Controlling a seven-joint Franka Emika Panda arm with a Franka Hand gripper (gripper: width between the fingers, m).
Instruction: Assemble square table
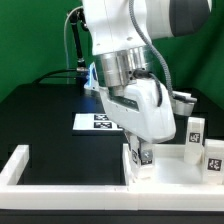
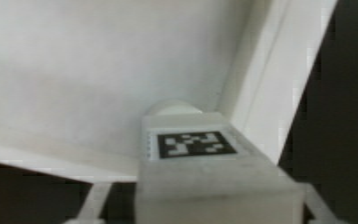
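Note:
The square table's white slab [image 1: 165, 168] lies at the exterior view's lower right, with its raised rim toward the front. My gripper [image 1: 143, 157] hangs over the slab's near-left part and is shut on a white tagged leg block [image 2: 197, 150]. The block points down at the slab's flat surface [image 2: 105, 80], close to the raised rim [image 2: 265, 60]. A fingertip [image 2: 101, 203] shows on each side of the block. Two more leg blocks [image 1: 196, 130] [image 1: 213, 158] stand at the slab's right side. I cannot tell whether the held block touches the slab.
The marker board [image 1: 92, 122] lies on the black table behind my arm. A long white border bar [image 1: 22, 168] runs along the front left. A green backdrop and cables stand at the back.

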